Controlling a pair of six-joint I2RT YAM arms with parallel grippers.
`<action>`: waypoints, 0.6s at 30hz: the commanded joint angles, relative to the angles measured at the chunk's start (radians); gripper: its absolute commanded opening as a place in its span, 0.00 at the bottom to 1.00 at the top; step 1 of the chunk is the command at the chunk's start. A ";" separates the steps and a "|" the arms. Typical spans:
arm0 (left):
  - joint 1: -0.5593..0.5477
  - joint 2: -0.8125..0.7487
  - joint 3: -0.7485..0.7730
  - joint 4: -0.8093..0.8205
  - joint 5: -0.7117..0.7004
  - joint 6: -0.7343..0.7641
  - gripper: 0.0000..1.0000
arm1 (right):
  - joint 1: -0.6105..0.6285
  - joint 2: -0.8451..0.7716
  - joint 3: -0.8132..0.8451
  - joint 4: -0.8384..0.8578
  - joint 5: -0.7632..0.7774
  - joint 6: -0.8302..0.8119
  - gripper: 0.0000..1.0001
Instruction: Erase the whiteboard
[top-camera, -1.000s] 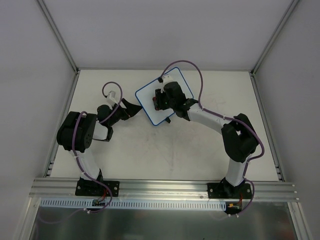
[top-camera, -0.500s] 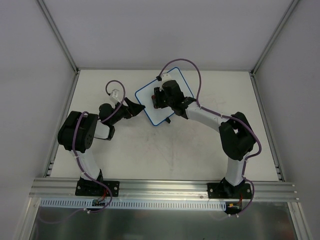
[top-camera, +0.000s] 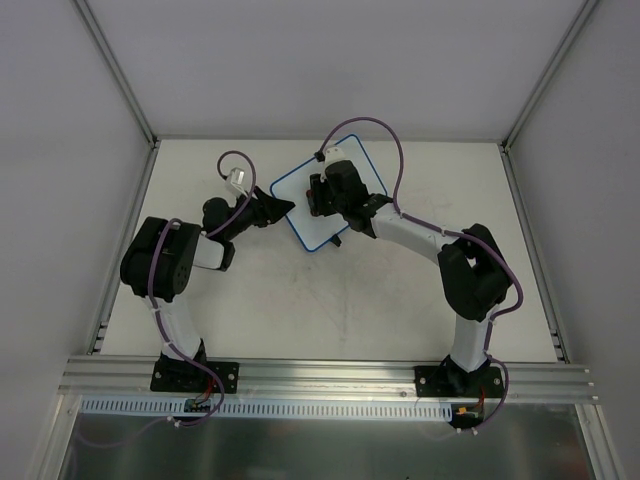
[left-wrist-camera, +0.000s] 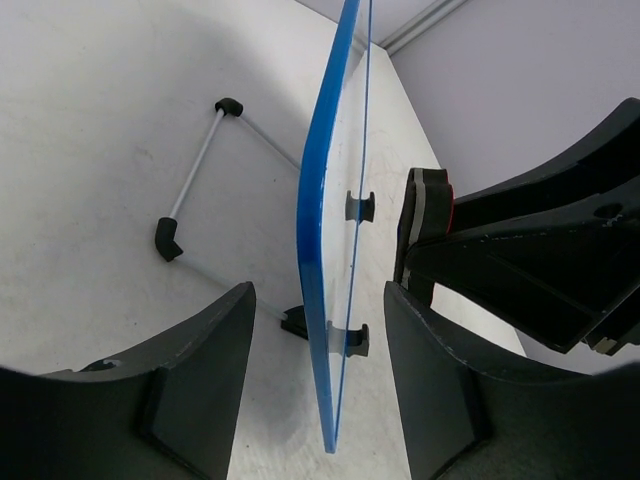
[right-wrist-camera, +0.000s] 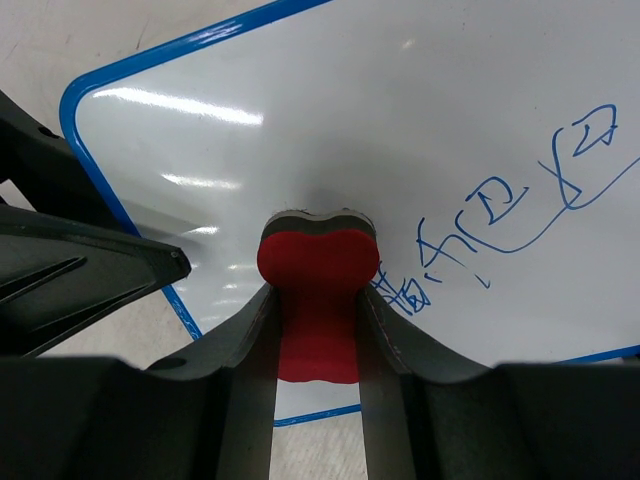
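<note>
The whiteboard (top-camera: 300, 212) sat at the far middle of the counter (top-camera: 350, 310), turned cornerwise. The left gripper (left-wrist-camera: 320, 290) held its jaws apart, one on each side of the board's left edge, with a gap visible on both sides. The right gripper (right-wrist-camera: 318, 300) was clamped on the red eraser (right-wrist-camera: 318, 262), which pressed on the board. The blue writing (right-wrist-camera: 500, 215) lay to its right, so I judged the wipe must go rightwards.

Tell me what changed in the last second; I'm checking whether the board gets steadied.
The left hand reached right to the left rim of the whiteboard, fingers narrowing around the edge, not yet touching it. The right hand stayed shut on the red eraser against the board; the board kept its place.
</note>
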 joint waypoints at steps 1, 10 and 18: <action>-0.009 0.022 0.040 0.400 0.028 0.008 0.53 | 0.001 -0.004 0.042 0.011 0.030 -0.001 0.00; -0.011 0.033 0.057 0.400 0.043 0.002 0.13 | -0.001 0.004 0.044 0.011 0.026 0.004 0.00; -0.008 0.018 0.023 0.400 0.029 -0.004 0.00 | -0.002 0.044 0.075 0.003 -0.030 0.010 0.00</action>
